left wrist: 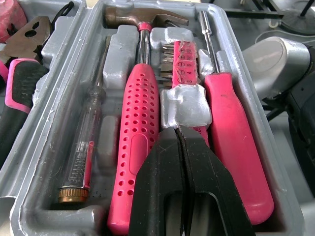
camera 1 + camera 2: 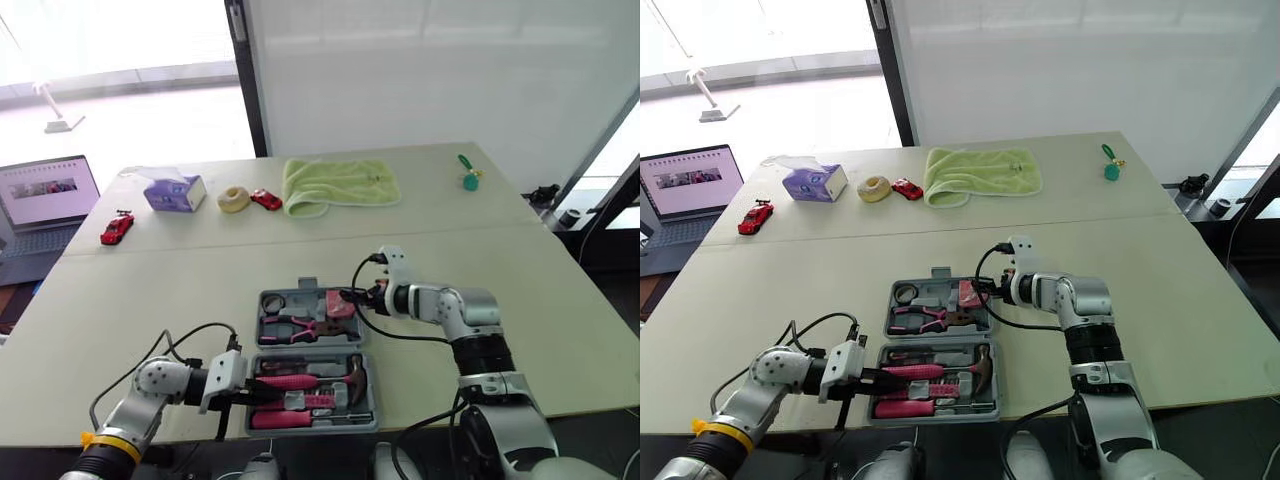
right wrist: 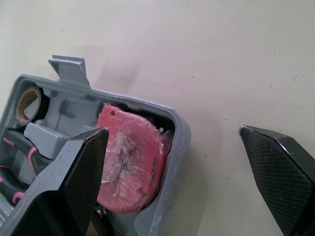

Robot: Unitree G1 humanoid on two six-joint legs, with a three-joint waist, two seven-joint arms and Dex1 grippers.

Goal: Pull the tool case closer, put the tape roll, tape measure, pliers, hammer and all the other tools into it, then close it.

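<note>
The case (image 2: 310, 349) is grey moulded plastic. It lies open flat on the pale, matte tabletop (image 3: 221, 59), with its scuffed recesses shaped to each tool.

In the case's near half:
- a hammer (image 1: 138, 128) with a dull steel head and a pink grip dotted with small holes
- a screwdriver (image 1: 236, 137) beside it, with a smooth pink handle and thin steel shaft
- a rack of steel bits (image 1: 183, 56) between the two
- a slim clear-bodied tester (image 1: 86, 142) with a brass cap along the other wall

In the case's far half:
- a black tape roll (image 3: 28, 102), ring-shaped with a cardboard core
- pliers (image 2: 295, 326) with pink-and-black handles
- a rounded red tape measure (image 3: 130, 162) wrapped in crinkled film, set in the corner pocket

The left gripper (image 1: 179, 129) hangs over the case's near half, its black jaws pressed together with nothing between them. The right gripper (image 3: 173, 130) straddles the case's far corner. Its cross-hatched jaws are spread wide, one above the tape measure and one outside the wall.

A soft green towel (image 2: 340, 183) lies well beyond the case.
</note>
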